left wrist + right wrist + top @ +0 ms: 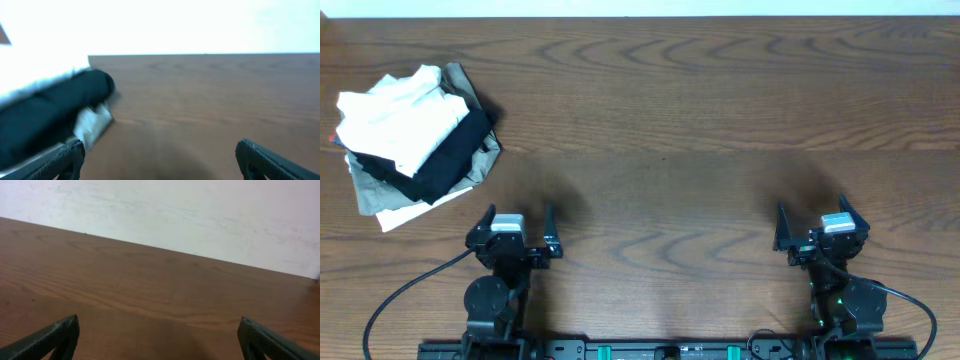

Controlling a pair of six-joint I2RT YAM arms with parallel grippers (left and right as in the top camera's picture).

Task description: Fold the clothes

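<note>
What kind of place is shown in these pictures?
Likely a robot lab workbench: an open left claw and right claw at a wooden table, a white garment heaped on a black garment, and a plain white wall.

The clothes (395, 112) lie at the far left of my table (720, 120): a plain white garment of thin, soft cloth with no print. It is not folded flat. It sits bunched and crumpled, with soft creases and rumpled edges, as the top layer of a small heap. A black garment (450, 165) and a khaki-grey garment (365, 185) show from under its near and right sides. A white strip pokes out at the heap's near edge; I cannot tell whether it is the same piece.
</note>
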